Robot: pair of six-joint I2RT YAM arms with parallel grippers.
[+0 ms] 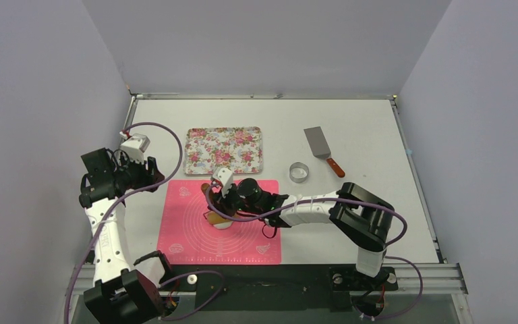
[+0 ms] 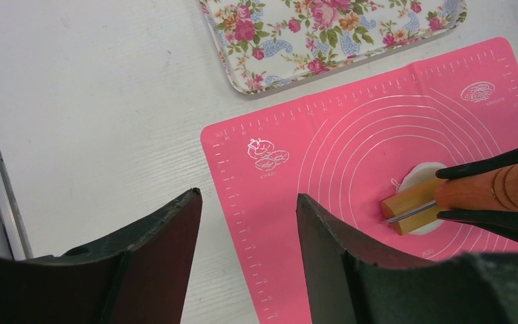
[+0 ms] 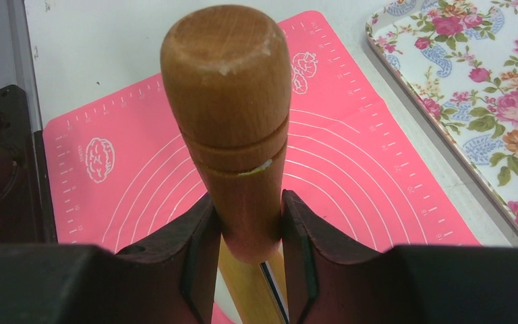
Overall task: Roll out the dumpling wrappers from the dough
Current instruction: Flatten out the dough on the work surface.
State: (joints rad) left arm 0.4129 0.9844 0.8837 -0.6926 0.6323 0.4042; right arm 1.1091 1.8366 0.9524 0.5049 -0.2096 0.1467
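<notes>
Lower centre of the top view: the pink mat lies on the table just ahead of the arm bases, within reach of both.

Left gripper – jaws apart, holding nothing. It hangs over the mat's left edge, off to the side, apparently to leave the work area free.

Right gripper – clamped on the wooden handle of a small rolling pin. The fingers pinch the handle below its knob, near the axle, which should keep downward pressure close to the roller.

Dumpling wrapper – one white piece of dough at the centre of the mat's printed rings, at middle right of the left wrist view. The roller rests on it and covers its middle, so how round or thin it is I cannot tell. Judged stage: rolling under way, cutting not yet begun.

Upper centre of the top view: the floral tray sits just beyond the mat, with nothing on it. To its right are the ring cutter and the spatula, both untouched and well apart from the dough.
</notes>
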